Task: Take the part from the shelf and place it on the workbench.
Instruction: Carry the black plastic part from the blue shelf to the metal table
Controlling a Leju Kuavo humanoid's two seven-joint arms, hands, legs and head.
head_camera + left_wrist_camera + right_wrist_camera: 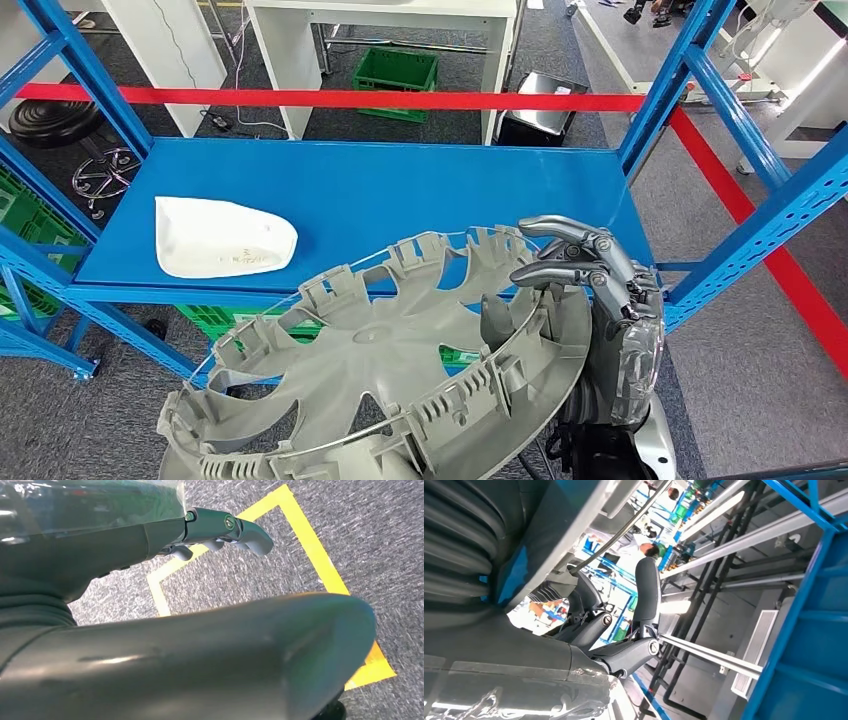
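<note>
One right robot hand [590,275] grips the hubcap [385,360] rim at lower right of frame, so I'd carry it level, clearing the shelf [400,190] posts.

Matt grey plastic wheel cover [390,370], smooth painted blue metal shelf [420,190], rough grey carpet [380,540].

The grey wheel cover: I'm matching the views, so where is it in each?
Head view: wheel cover low centre, right hand gripping its rim.
Right wrist view: its pale rim beside the fingers.
Left wrist view: not in it.
Shared landmark: blue shelf frame.
</note>
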